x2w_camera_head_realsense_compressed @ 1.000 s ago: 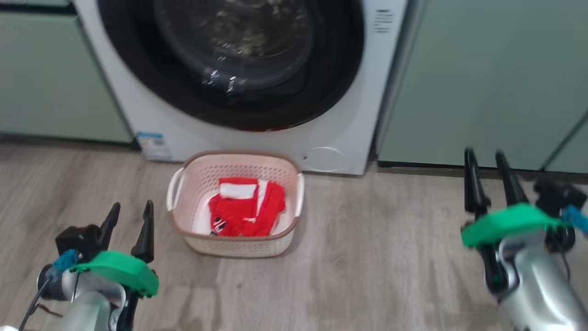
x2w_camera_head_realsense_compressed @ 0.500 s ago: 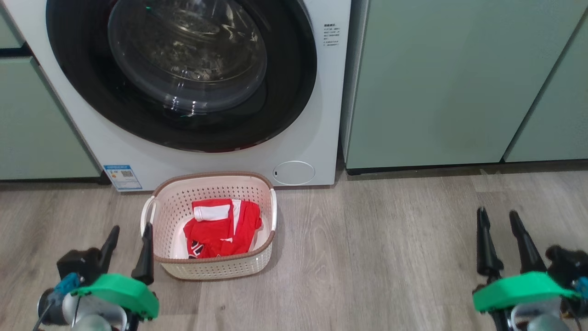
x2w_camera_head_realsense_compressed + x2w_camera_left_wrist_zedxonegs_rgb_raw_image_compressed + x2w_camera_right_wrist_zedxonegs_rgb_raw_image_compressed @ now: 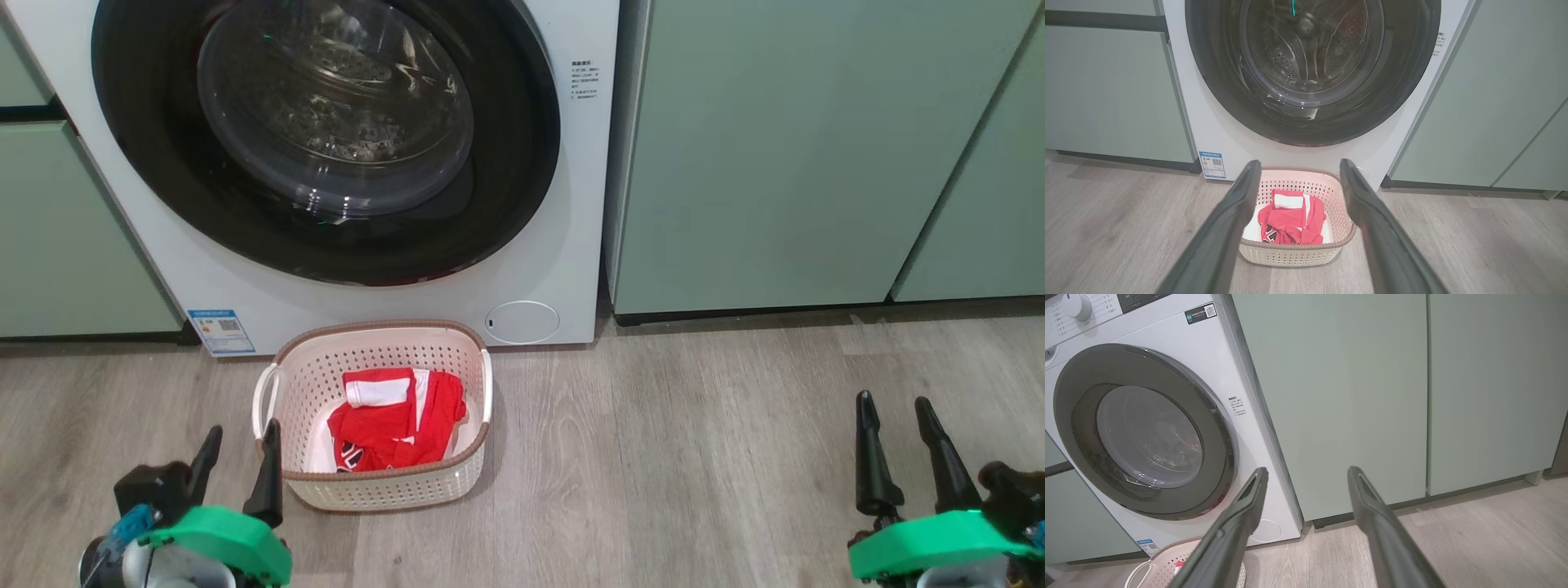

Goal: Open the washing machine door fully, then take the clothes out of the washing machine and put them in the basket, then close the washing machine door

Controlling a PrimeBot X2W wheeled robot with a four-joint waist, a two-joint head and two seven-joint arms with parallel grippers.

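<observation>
Bright even indoor light, sharp focus, white glints on the door (image 3: 326,139) window, soft shadow beside the basket (image 3: 371,490), wrist views bowed at edges

Head camera view shifted and sharpened, washing machine (image 3: 571,204) and basket (image 3: 375,327) now further left in frame, left gripper (image 3: 243,429) closer beside the basket, right gripper (image 3: 893,400) lower and further from the basket.

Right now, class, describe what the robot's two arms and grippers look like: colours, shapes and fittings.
The left gripper and right gripper match: each has two long, dark, tapering fingers rising from a bright green plate on a silvery metal wrist. A black block sits beside the fingers, with a blue connector next to it.
</observation>
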